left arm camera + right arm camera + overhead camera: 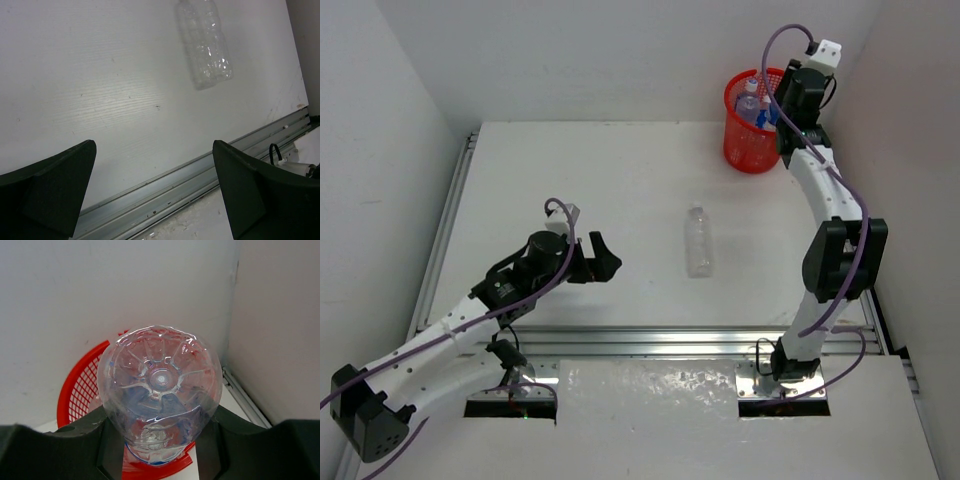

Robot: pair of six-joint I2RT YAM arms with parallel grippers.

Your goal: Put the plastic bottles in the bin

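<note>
The red mesh bin (748, 140) stands at the far right of the table. My right gripper (780, 112) is over its right rim, shut on a clear bottle (160, 385) whose base faces the wrist camera; a blue label edge shows low on it, and the bin (80, 390) lies behind it. At least one bottle with a white cap (751, 103) is inside the bin. A plain clear bottle (699, 240) lies on the table's middle; it also shows in the left wrist view (205, 42). My left gripper (604, 255) is open and empty, left of that bottle and apart from it (154, 150).
White walls close in on the left, back and right. An aluminium rail (650, 340) runs along the near table edge; it shows between the left fingers (165, 192). The right arm's elbow (842, 258) stands above the table's right side.
</note>
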